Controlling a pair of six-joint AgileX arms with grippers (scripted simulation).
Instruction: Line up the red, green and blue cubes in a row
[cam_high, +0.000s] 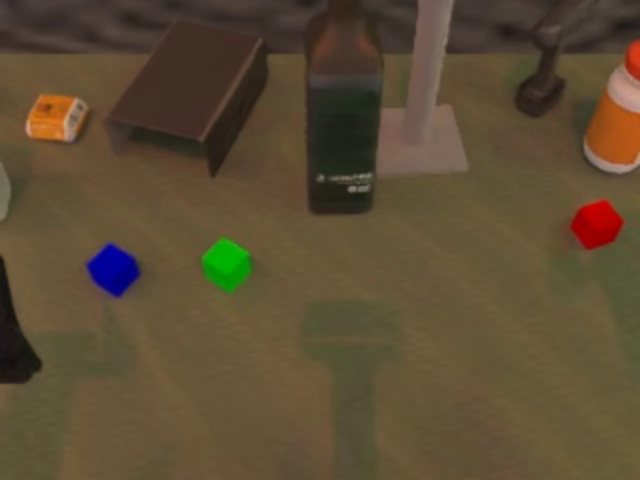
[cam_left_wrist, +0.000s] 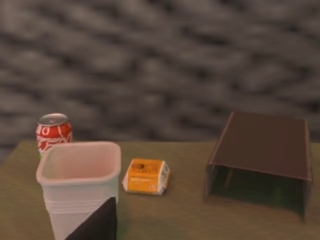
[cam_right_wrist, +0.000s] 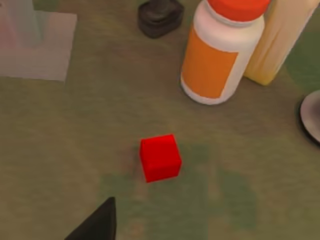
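- Top view: the blue cube (cam_high: 112, 269) and the green cube (cam_high: 227, 264) sit near each other on the left half of the table (cam_high: 470, 380), not touching. The red cube (cam_high: 597, 224) lies well apart from them, near the right edge, just in front of an orange-and-white pill bottle (cam_high: 615, 112). Behind the cubes stand a dark bottle (cam_high: 343, 110), a brown open-sided box (cam_high: 190, 90), a small orange box (cam_high: 56, 117) and a pale post on a square base (cam_high: 424, 125). A dark part of the left arm (cam_high: 14, 335) shows at the left edge.
- Left wrist view: only here appear a white cup (cam_left_wrist: 80, 185) and a red soda can (cam_left_wrist: 53, 132) behind it; the wall behind is mottled grey. No cube shows. A dark tip of the left tool (cam_left_wrist: 97, 224) shows; whether it is apart or together I cannot tell.
- Right wrist view: the red cube (cam_right_wrist: 159, 157) rests free on the olive table, beyond a dark tip of the right tool (cam_right_wrist: 97, 224); its state I cannot tell. A yellowish container (cam_right_wrist: 282, 37) stands beside the pill bottle.
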